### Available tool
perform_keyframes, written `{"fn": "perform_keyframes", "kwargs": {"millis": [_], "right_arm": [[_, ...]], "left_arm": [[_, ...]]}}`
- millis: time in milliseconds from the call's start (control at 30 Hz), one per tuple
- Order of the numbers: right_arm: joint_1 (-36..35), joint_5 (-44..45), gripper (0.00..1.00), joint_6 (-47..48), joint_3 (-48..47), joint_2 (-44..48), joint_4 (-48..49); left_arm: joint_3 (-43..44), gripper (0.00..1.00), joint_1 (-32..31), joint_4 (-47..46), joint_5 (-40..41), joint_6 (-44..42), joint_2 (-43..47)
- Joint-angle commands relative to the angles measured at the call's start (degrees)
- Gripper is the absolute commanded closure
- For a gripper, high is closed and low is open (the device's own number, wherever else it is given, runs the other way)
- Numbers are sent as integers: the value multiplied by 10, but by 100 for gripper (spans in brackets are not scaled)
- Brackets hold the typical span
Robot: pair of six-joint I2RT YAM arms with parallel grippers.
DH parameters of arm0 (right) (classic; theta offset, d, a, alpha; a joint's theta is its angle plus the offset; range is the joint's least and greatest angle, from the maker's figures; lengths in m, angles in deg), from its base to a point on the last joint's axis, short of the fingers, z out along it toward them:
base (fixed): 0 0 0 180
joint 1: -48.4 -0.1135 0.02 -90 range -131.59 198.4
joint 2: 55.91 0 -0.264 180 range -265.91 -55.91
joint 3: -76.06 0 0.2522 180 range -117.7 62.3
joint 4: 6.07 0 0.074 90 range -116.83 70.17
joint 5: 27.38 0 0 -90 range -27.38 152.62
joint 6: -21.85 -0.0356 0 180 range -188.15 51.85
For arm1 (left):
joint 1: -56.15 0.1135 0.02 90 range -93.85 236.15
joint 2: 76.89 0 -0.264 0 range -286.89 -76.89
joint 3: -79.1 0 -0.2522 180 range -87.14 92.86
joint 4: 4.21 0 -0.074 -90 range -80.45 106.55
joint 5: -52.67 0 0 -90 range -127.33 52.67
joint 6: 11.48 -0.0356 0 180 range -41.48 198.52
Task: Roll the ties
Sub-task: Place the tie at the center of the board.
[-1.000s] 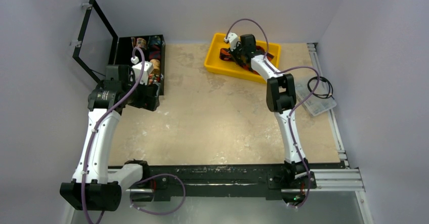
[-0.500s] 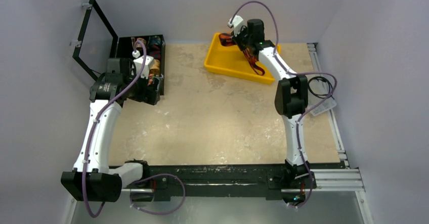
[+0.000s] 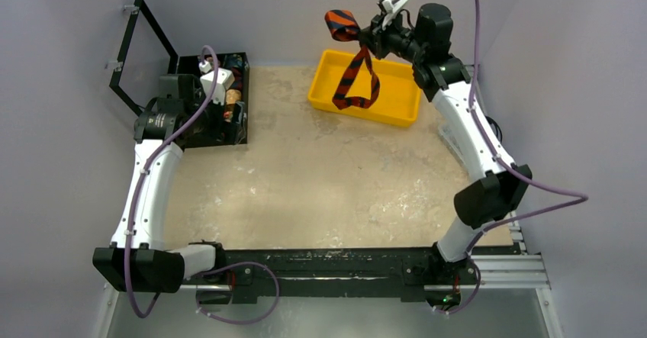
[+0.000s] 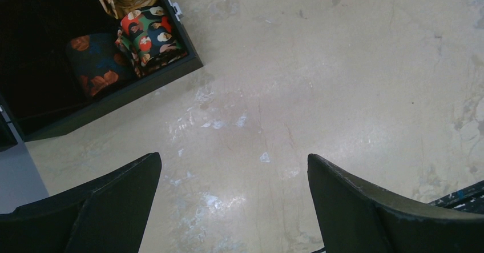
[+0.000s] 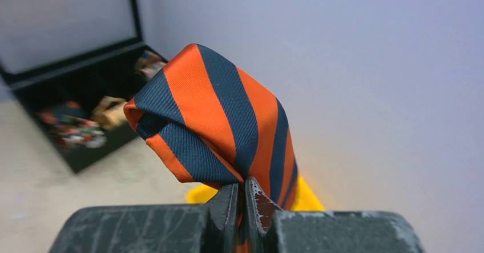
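My right gripper [image 5: 242, 199] is clamped on the striped tie [image 5: 211, 116], holding it high above the yellow tray [image 3: 397, 107], loops hanging down. My left gripper [image 4: 233, 161] gapes wide, empty, beside the black box [image 4: 142, 84].

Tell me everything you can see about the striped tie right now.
The tie is smooth woven-looking fabric with diagonal orange and dark navy stripes. The right pincer, shut, pinches it near its wide end, which folds over past the jaws. The rest hangs as a doubled loop over the yellow tray; whether it touches the tray is unclear.
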Motion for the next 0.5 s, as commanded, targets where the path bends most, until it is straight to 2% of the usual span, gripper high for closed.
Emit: {"fn": "perform_keyframes", "kwargs": {"millis": [0,100,300,467], "right_arm": [[-34,-57,100,-186,90,84,52],[-36,-48,100,-234,143,138,63],[-34,-60,100,-239,253,238,46],[-45,-141,100,-403,317,215,155]], "left_arm": [[27,0,5,-17,-40,10,0],[30,0,4,-16,-52,8,2],[14,0,4,-16,-66,-3,18],[-11,0,4,-24,-112,-13,27]]}}
